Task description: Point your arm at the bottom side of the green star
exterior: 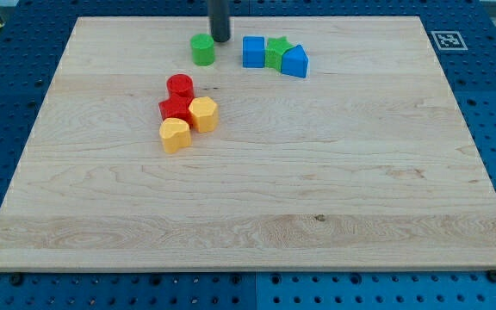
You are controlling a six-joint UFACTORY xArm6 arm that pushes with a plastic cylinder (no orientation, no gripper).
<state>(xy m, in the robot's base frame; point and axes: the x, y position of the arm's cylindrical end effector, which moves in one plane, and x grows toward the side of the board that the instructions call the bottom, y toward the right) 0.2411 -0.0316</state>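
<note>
Tip of my jawless tool (220,40), holding nothing, stands far on the worktop (317,172), just right of the green cylinder (202,50), left of the green star (276,52).

A pale wooden desk (257,198) with visible grain fills most of the view. Beneath and around it lies a blue perforated base (489,95) dotted with regular holes. A black-and-white square marker (445,40) sits on the base, just right of the desk's top right corner. Light is even and soft.
</note>
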